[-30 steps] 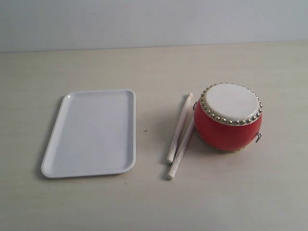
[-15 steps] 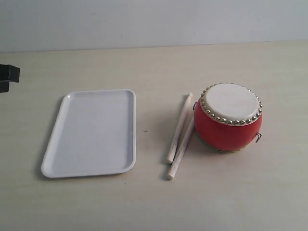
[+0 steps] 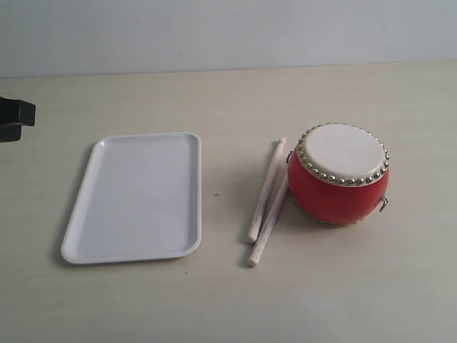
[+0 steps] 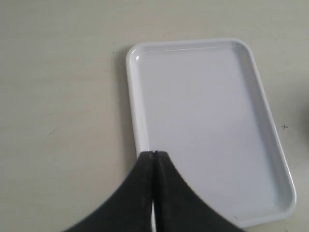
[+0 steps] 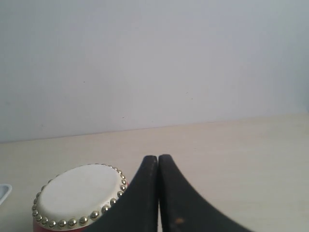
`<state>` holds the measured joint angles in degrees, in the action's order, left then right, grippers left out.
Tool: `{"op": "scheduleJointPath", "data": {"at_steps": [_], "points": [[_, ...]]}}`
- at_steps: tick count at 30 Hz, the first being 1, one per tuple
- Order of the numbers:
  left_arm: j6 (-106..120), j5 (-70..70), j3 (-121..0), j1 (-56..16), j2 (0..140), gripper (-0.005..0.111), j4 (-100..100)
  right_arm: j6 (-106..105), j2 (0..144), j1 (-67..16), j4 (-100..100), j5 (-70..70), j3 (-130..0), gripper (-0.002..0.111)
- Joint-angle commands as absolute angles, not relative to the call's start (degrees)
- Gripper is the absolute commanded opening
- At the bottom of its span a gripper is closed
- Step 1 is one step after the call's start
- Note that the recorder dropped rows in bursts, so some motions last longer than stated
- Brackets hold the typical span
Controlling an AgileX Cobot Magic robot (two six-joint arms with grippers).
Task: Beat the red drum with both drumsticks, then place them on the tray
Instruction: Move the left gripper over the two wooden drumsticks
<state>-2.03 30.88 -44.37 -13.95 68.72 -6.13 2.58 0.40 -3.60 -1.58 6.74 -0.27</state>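
Note:
The red drum [image 3: 338, 175] with its cream studded top stands right of centre on the table; it also shows in the right wrist view as the drum [image 5: 77, 198]. Two pale wooden drumsticks [image 3: 265, 202] lie side by side just left of it, one leaning against its base. The white tray [image 3: 136, 196] lies empty to the left. My left gripper [image 3: 16, 118] just pokes in at the left edge; its tips [image 4: 153, 153] are shut with nothing held, left of the tray [image 4: 207, 125]. My right gripper [image 5: 158, 157] is shut and empty beside the drum, out of the exterior view.
A pale wooden table [image 3: 228, 307] carries everything, with a plain light wall [image 3: 228, 32] behind it. A small dark mark [image 3: 216, 194] sits between tray and sticks.
The left gripper has come into the exterior view at the left edge and crept a little farther right. Drum, sticks and tray have not moved.

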Motion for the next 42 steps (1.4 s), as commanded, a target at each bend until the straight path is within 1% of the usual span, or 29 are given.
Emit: {"op": "scheduleJointPath", "data": {"at_steps": [1, 7, 10, 13, 19, 23, 28, 31, 34, 37, 40, 42], "points": [[0.00, 30.53, -44.70, -15.90, 68.78, 0.000, -6.86, 2.21, 0.00, -3.30, -1.63, 6.23, 0.00, 0.000], [0.36, 27.34, -44.70, -16.02, 69.25, 0.000, -8.78, 2.21, 0.00, -3.30, -1.63, 6.23, 0.00, 0.000], [7.68, 27.79, -44.70, -16.04, 71.73, 0.000, -15.66, 2.21, 0.00, -3.30, -1.63, 6.23, 0.00, 0.000], [17.78, 32.17, -47.22, -16.04, 74.96, 0.000, -24.69, 2.21, 0.00, -3.30, -1.63, 6.23, 0.00, 0.000], [18.18, 42.23, -55.61, -16.14, 80.55, 0.000, -25.98, 2.21, 0.00, -3.30, -1.63, 6.23, 0.00, 0.000], [18.18, 44.41, -61.07, -18.97, 84.53, 0.000, -25.74, 2.21, 0.00, -3.30, -1.63, 6.23, 0.00, 0.000], [17.81, 45.20, -67.10, -26.51, 90.32, 0.001, -25.30, 2.21, 0.00, -3.30, -1.63, 6.23, 0.00, 0.000], [15.81, 45.65, -70.05, -29.51, 94.13, 0.008, -24.63, 2.21, 0.00, -3.30, -1.63, 6.23, 0.00, 0.000], [14.36, 46.53, -72.16, -31.05, 98.15, 0.019, -25.09, 2.21, 0.00, -3.30, -1.63, 6.23, 0.00, 0.000], [14.24, 46.53, -73.67, -32.39, 101.75, 0.032, -27.22, 2.21, 0.00, -3.30, -1.63, 6.23, 0.00, 0.000], [14.87, 45.35, -74.13, -33.20, 104.78, 0.049, -32.16, 2.21, 0.00, -3.30, -1.63, 6.23, 0.00, 0.000], [18.99, 45.12, -74.13, -33.36, 105.87, 0.054, -34.02, 2.21, 0.00, -3.30, -1.63, 6.23, 0.00, 0.000]]}}
